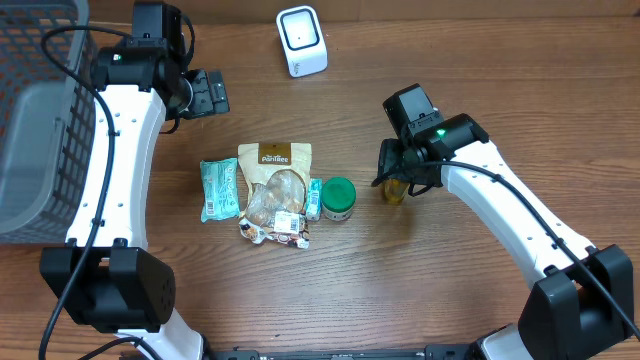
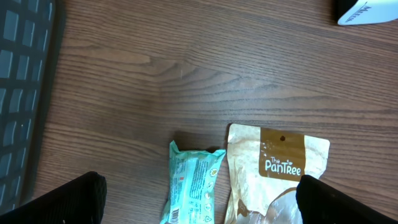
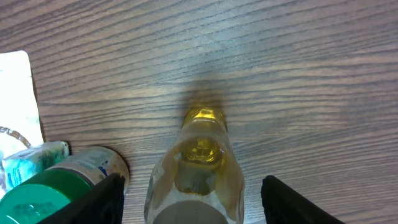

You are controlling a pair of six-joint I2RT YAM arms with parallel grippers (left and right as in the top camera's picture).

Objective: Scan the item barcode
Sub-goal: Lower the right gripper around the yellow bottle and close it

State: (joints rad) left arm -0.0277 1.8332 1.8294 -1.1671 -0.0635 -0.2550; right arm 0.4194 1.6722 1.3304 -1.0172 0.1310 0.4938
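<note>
Right gripper (image 3: 193, 193) straddles the upright yellow bottle (image 3: 199, 149) just beside the green-lidded jar (image 1: 338, 198), jaws spread and not touching it, so an off-centre squeeze could topple it, while the left gripper (image 2: 200, 193) hangs wide open.

1. Left arm (image 1: 120, 150): the white link runs from the base at lower left up the table's left side, and the wrist bends toward the right.
2. Left gripper (image 1: 207, 93): points downward with its jaws spread wide. Its fingers (image 2: 68, 199) show only at the bottom corners of the wrist view.
3. Right arm (image 1: 510, 215): the white link slants from the base at lower right up and left to the wrist.
4. Right gripper (image 1: 396, 178): points downward with its jaws apart, and both dark fingers (image 3: 93, 202) are visible.
</note>
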